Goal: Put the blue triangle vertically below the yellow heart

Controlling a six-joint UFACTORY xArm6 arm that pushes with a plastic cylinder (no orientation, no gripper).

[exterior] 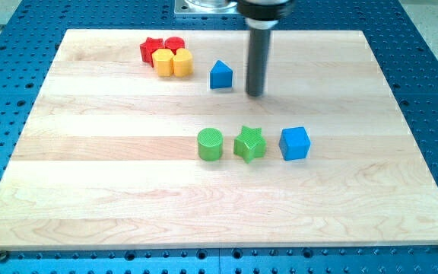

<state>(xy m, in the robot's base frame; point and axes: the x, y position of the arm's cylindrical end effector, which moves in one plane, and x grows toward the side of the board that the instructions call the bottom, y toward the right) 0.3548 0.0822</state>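
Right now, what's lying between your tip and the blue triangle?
Nothing. In the camera view my tip stands just to the view's right of the blue triangle, apart from it, with only bare wooden board between them.

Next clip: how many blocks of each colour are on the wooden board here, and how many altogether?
Red blocks: 2
Yellow blocks: 2
Blue blocks: 2, a blue triangle block and a blue cube
Green blocks: 2, a green cylinder and a green star
Total: 8

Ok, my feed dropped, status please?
My tip down on the board, just right of the blue triangle, apart. Yellow heart in cluster at upper left. Nothing between them.
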